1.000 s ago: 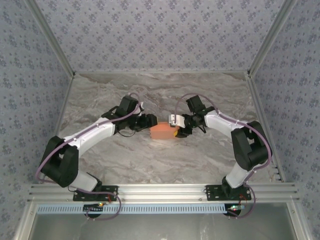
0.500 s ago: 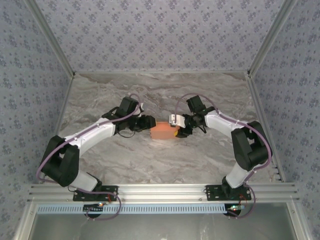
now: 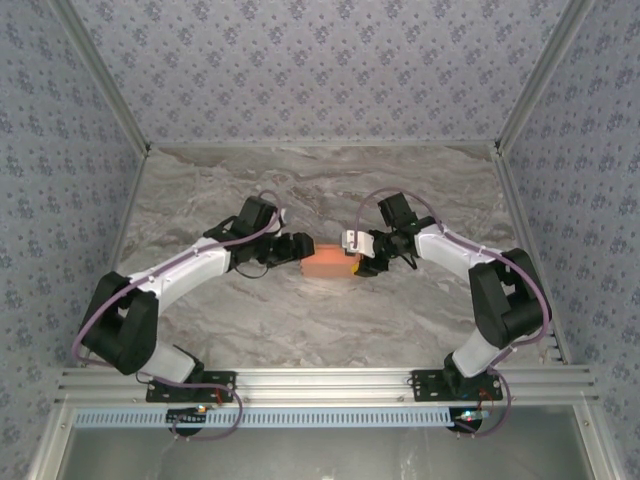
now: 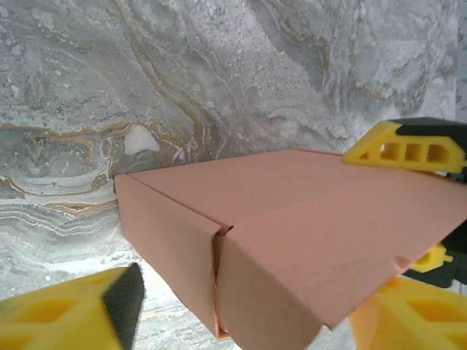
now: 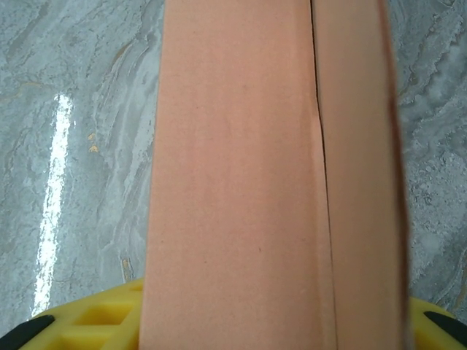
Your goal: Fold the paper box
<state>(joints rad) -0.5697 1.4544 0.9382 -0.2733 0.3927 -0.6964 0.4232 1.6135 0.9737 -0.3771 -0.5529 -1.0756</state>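
**Jaws: one pair spread, one pair pinching**

Jaws, left gripper (image 3: 298, 249): spread about the left end of the paper box (image 3: 326, 263). One yellow finger (image 4: 69, 317) stands apart from the cardboard, with marble showing in the gap.

Jaws, right gripper (image 3: 354, 256): pinching the opposite end. One finger (image 4: 405, 149) lies on one side of the box and a second sits on the other.

Location: the box is mid-table (image 3: 300, 325), between the two grippers. Whether it rests on the grey-veined marble or hangs just above it cannot be told.

Surroundings: both arms reach inward from the near edge and meet at the box, so each gripper covers one end of it from above. Patterned blue-grey walls (image 3: 320, 70) close three sides. An aluminium rail (image 3: 330, 380) runs along the front.

Container: the box is folded to a flat rectangular form with one long flap still sticking up and a seam running along its top face. Its inside is hidden.
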